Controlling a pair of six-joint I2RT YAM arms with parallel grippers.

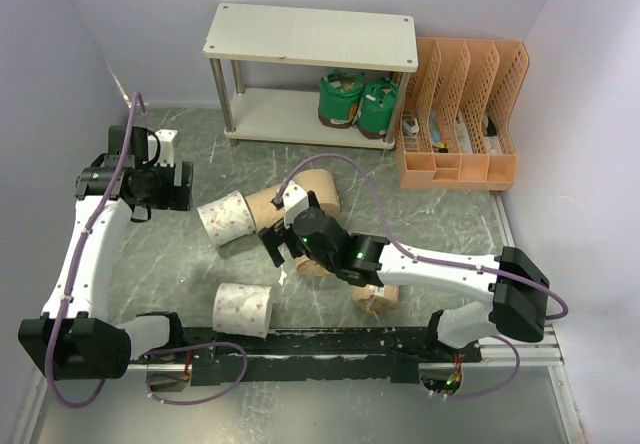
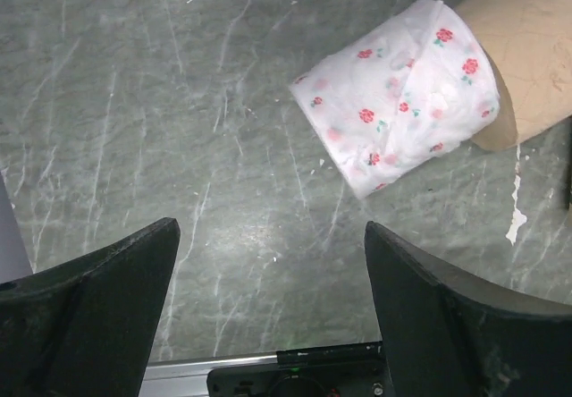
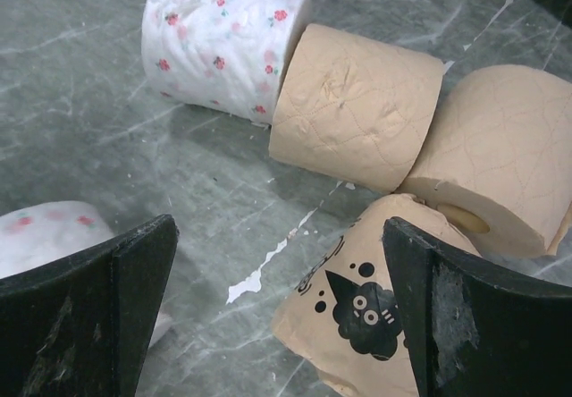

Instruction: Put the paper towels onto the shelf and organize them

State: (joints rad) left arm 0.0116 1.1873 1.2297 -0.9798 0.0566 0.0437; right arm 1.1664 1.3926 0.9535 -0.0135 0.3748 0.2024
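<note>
left gripper (image 2: 268, 236): jaws wide, empty; white rose-print roll (image 2: 398, 93) at 1 o'clock | right gripper (image 3: 279, 232): jaws wide, empty | tan paper-wrapped roll (image 3: 357, 312) at 5 o'clock: black cartoon-face print, lettering illegible

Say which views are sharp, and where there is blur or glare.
Top view: even light, sharp, soft shade under the shelf. Left wrist: a floral roll looks washed out. Right wrist: the tan roll is sharp, the other floral roll, lower left, blurred.

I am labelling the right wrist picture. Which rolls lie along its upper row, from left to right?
From left: white rose-patterned paper towel roll → bare tan paper towel roll → second bare tan roll, core hole showing.
</note>
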